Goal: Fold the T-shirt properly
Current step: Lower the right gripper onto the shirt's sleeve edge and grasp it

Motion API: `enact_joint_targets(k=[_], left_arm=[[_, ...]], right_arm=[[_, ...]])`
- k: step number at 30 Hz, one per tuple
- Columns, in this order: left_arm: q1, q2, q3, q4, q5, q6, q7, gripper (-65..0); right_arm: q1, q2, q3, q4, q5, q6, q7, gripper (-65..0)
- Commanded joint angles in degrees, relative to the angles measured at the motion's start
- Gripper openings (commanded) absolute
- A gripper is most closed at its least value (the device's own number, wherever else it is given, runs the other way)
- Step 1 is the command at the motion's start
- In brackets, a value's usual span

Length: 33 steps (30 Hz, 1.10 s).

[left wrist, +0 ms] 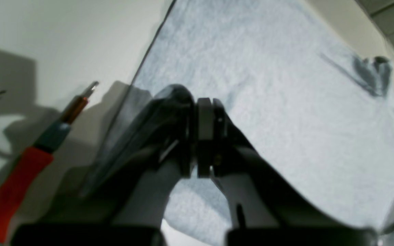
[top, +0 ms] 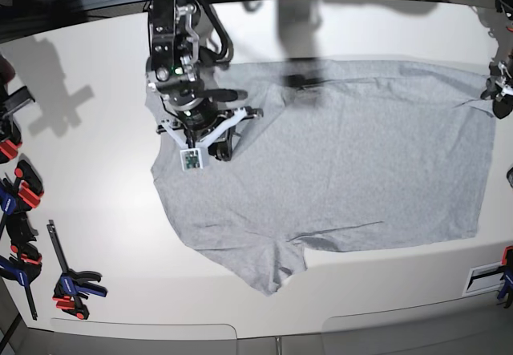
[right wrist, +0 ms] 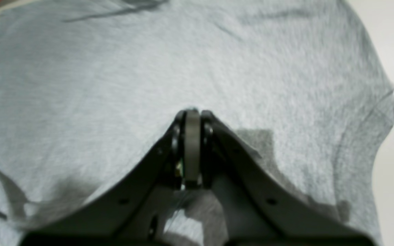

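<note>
T-shirt [top: 353, 155] lies spread on the white surface [top: 96, 114], mostly flat, plain grey side up, one sleeve [top: 264, 267] sticking out toward the near edge. Thin soft knit, light, zero stiffness: will drape and bunch when lifted, and drags wrinkles if pulled across the surface. Best grab pts IMO: hem corners, shoulder seams or sleeve edge, pinching one layer edge, both arms together.

Right pincer [right wrist: 193, 114] shut, over the shirt's sleeve/shoulder area; wrist view is blurry, but there's cloth between the jaws. Left pincer [left wrist: 204, 102] also shut, at the shirt's side edge, holding it up in a fold.

No print, brand or readable text visible. Small tag on the right arm, illegible.
</note>
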Motion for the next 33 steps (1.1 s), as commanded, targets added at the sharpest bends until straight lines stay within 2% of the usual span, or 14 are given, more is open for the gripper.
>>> enact_joint_targets(k=[1,4,9,21,23,24,26,27,28,33], left_arm=[[-0.5,-1.8,-0.4,0.8,0.3,0.7,-2.0,-65.0],[-0.5,-1.8,-0.4,0.8,3.4,2.8,-3.1,-65.0],[-0.5,-1.8,-0.4,0.8,3.9,2.8,-3.1,-65.0],[-0.5,-1.8,-0.4,0.8,3.2,2.7,-3.3,-65.0],[-0.5,-1.8,-0.4,0.8,3.2,2.7,-3.3,-56.8],[-0.5,-1.8,-0.4,0.8,3.2,2.7,-3.3,-51.8],[-0.5,-1.8,-0.4,0.8,3.2,2.7,-3.3,-43.3],[-0.5,-1.8,-0.4,0.8,3.2,2.7,-3.3,-40.9],[-0.5,-1.8,-0.4,0.8,3.2,2.7,-3.3,-39.9],[-0.5,-1.8,-0.4,0.8,3.2,2.7,-3.3,-39.8]], right_arm=[[1.6,-0.3,-0.1,0.3,0.2,-0.6,2.1,-65.0],[2.9,-0.3,-0.1,-1.1,-2.4,-2.4,2.6,-65.0],[3.6,-0.3,-0.1,-1.1,-4.3,-4.4,2.7,-65.0],[3.6,-0.3,-0.1,-1.1,-4.1,-4.5,2.4,-65.0],[3.6,-0.3,-0.1,-1.1,-4.0,-4.5,2.3,-65.0],[3.6,-0.3,-0.1,-1.1,-4.0,-4.5,2.3,-63.0],[3.6,-0.3,-0.1,-1.1,-4.0,-4.5,2.4,-43.7],[3.6,-0.3,-0.1,-1.1,-4.1,-4.5,2.4,-36.7],[3.6,-0.3,-0.1,-1.1,-4.1,-4.5,2.5,-33.9],[3.6,-0.3,-0.1,-1.1,-4.2,-4.5,2.8,-33.8]])
